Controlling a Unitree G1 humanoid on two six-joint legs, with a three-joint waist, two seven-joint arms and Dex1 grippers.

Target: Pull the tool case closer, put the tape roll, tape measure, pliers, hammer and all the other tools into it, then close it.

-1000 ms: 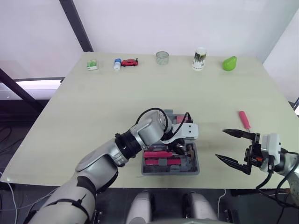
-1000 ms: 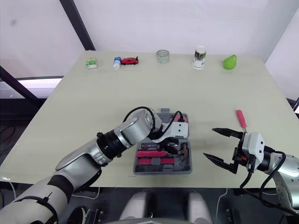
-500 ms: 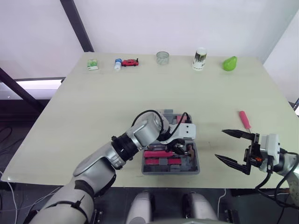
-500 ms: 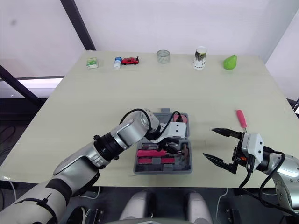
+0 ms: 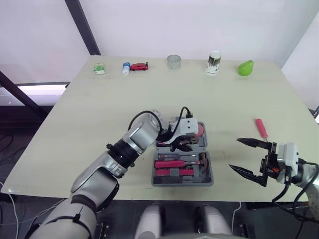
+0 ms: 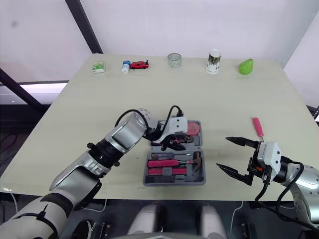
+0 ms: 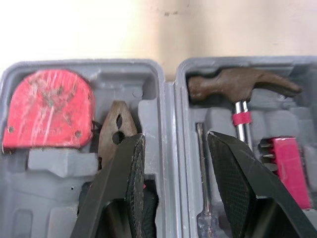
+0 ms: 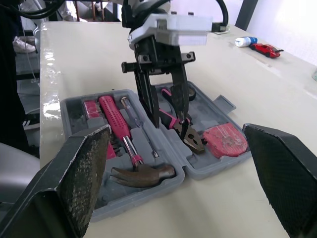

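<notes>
The grey tool case (image 5: 182,182) lies open near the table's front edge. Its near half holds a pink-handled hammer (image 5: 180,163) and a thin screwdriver. Its far half holds a red tape measure (image 7: 47,109) and pliers (image 7: 117,130). My left gripper (image 5: 185,145) hovers open over the far half, its fingers either side of the hinge, with nothing between them. A red screwdriver (image 5: 260,128) lies on the table to the right of the case. My right gripper (image 5: 235,154) stands open right of the case, nearer the front than that screwdriver, holding nothing.
Along the table's back edge stand a small green-and-white box (image 5: 98,68), a little bottle with a red toy car (image 5: 138,66), a glass cup (image 5: 173,61), a can (image 5: 213,62) and a green pear-shaped object (image 5: 244,67).
My left gripper has moved from over the case's near half, by the hammer head, back to the far half. The hammer now lies uncovered in the case. The right arm has not moved.
</notes>
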